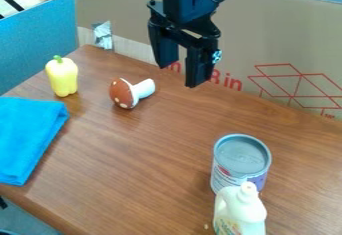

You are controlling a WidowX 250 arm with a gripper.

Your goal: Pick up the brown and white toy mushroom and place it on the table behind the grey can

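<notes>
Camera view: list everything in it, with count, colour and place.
Toy mushroom: one, red-brown spotted cap, white stem, lying below and left of the gripper
Yellow bell pepper: one, yellow with green stem, upright, far left
Folded cloth: one, blue, left edge
Can: one, silvery top, lower right
Jug: one, cream, in front of the can
Table: one, brown wood-grain, under these
Cardboard: brown, red print, behind the table
Partition: one, blue, upper left
Arm: one, black, top centre
Gripper: one, black, open, above the table's far side
</notes>
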